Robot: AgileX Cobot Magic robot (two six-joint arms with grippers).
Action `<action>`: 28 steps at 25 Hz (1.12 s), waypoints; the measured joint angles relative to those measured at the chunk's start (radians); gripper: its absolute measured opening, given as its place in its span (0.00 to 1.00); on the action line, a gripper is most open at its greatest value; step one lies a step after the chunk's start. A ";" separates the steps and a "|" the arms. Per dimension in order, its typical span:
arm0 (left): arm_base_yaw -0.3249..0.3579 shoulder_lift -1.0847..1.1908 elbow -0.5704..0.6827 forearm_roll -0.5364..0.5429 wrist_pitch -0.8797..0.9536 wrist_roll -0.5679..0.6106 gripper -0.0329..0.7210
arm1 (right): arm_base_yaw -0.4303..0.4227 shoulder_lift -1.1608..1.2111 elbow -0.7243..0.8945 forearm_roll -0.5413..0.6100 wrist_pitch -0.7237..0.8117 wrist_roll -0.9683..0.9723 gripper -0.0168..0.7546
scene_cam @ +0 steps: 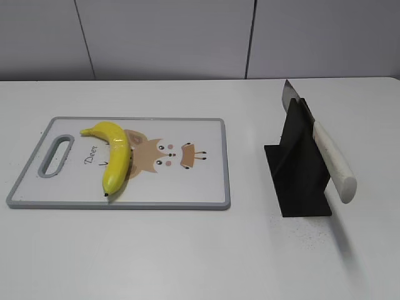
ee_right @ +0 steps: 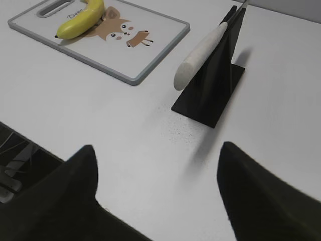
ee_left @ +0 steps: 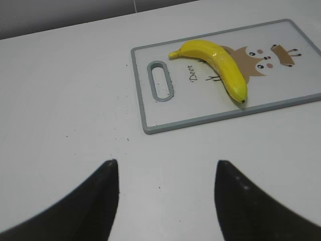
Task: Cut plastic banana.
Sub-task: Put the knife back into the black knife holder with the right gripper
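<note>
The yellow plastic banana [scene_cam: 115, 156] lies whole on the left half of a white cutting board [scene_cam: 206, 134] with a grey rim and a deer picture. It also shows in the left wrist view [ee_left: 220, 65] and the right wrist view [ee_right: 80, 22]. A knife with a white handle [scene_cam: 334, 165] rests slanted in a black stand [scene_cam: 300, 181], handle toward the front; it also shows in the right wrist view [ee_right: 200, 52]. My left gripper [ee_left: 165, 165] is open and empty over bare table, short of the board. My right gripper [ee_right: 158, 150] is open and empty, in front of the stand. Neither gripper shows in the exterior view.
The cutting board [ee_left: 150, 120] has a grey handle slot [scene_cam: 57, 156] at its left end. The white table runs to a grey wall at the back. The table's front edge [ee_right: 30, 138] shows at the lower left of the right wrist view.
</note>
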 joint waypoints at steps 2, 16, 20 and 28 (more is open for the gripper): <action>0.000 0.000 0.000 0.000 0.000 0.000 0.82 | 0.000 0.000 0.002 0.000 -0.004 0.000 0.77; 0.000 0.000 0.000 -0.001 0.000 -0.045 0.82 | 0.000 0.000 0.002 -0.083 -0.013 0.000 0.77; 0.000 0.000 0.000 -0.001 0.000 -0.045 0.82 | 0.000 0.000 0.002 -0.083 -0.014 0.000 0.77; 0.000 0.000 0.000 -0.001 0.000 -0.045 0.82 | 0.000 0.000 0.002 -0.083 -0.014 0.000 0.77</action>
